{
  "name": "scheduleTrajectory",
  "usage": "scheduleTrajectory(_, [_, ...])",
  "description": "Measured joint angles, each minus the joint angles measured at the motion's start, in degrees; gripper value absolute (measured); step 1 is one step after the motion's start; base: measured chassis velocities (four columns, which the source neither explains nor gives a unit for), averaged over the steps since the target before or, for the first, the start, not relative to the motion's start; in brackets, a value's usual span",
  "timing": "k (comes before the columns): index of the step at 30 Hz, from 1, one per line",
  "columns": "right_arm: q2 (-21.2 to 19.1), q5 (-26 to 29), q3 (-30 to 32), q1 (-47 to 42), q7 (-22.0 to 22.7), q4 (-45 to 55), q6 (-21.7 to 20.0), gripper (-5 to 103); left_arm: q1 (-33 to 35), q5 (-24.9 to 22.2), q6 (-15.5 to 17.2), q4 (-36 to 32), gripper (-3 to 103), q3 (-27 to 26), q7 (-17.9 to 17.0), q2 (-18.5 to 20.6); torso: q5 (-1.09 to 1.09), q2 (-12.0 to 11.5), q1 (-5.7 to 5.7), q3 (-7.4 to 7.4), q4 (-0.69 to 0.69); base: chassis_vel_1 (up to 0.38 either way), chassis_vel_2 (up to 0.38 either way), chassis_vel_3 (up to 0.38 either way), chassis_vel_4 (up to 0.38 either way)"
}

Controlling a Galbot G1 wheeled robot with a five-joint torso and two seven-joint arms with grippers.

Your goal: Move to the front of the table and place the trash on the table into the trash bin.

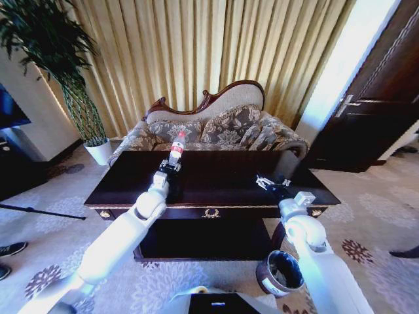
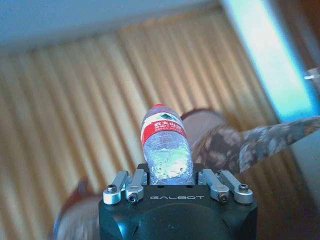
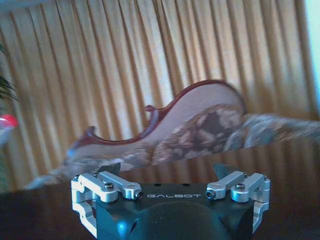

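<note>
Your left end effector [image 1: 171,165] is clenched on the bottle [image 1: 177,148], holding it upright above the table [image 1: 216,178], towards the left half of the top. In this head view your right end effector [image 1: 268,183] hovers over the table's right half with its fingers spread and nothing between them. The trash bin [image 1: 280,273] stands on the carpet at the table's front right corner, just beside your right arm and well apart from the bottle. No paper lump or wrapper is visible on the dark top, so judging by that, the bottle looks like the last item to go; I cannot see into the bin to confirm what it holds.

From the left wrist, the left end effector [image 2: 172,176] grips the bottle [image 2: 166,145] near its base, the red label and cap pointing away towards the curtain and the sofa [image 2: 250,142]. The hold looks centred and firm.

From the right wrist, the right end effector [image 3: 170,172] is released and empty, its fingers [image 3: 111,168] wide apart, facing the sofa [image 3: 190,127] across the table [image 3: 40,215].

What remains for you, as I judge it, is carrying the bottle across to the bin and dropping it in.
</note>
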Motion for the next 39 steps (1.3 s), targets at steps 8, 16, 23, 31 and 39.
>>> scheduleTrajectory(8, [-1.8,17.6,-4.0,4.4,0.3,1.2,-0.7,100,-5.8,12.5,-15.7,2.3,39,3.5,6.3,4.7,0.01,0.0,0.0,0.0,0.01,0.0,0.0,0.0,0.0])
scheduleTrajectory(16, [-2.0,25.1,-8.5,9.0,-0.2,1.8,0.3,100,-10.4,19.3,-20.1,1.6,39,10.0,7.9,4.7,0.01,0.0,0.0,0.0,-0.01,0.0,0.0,0.0,0.0])
scheduleTrajectory(23, [-0.8,28.7,-10.3,12.4,-2.3,2.3,2.1,100,-11.0,20.1,-19.6,-0.1,39,12.3,9.8,3.5,0.01,0.0,0.0,0.0,0.0,0.0,0.0,0.0,0.0])
scheduleTrajectory(31, [-0.3,26.1,-11.7,14.7,-2.8,0.9,2.5,100,-12.5,20.5,-18.0,-1.5,39,14.4,10.3,2.3,0.02,0.0,0.0,0.0,0.0,0.0,0.0,0.0,0.0])
scheduleTrajectory(39, [0.0,25.3,-11.4,14.8,-3.1,0.8,2.9,100,-12.4,20.7,-16.7,-3.7,39,16.0,10.8,2.3,0.02,0.0,0.0,0.0,0.0,0.0,0.0,0.0,0.0])
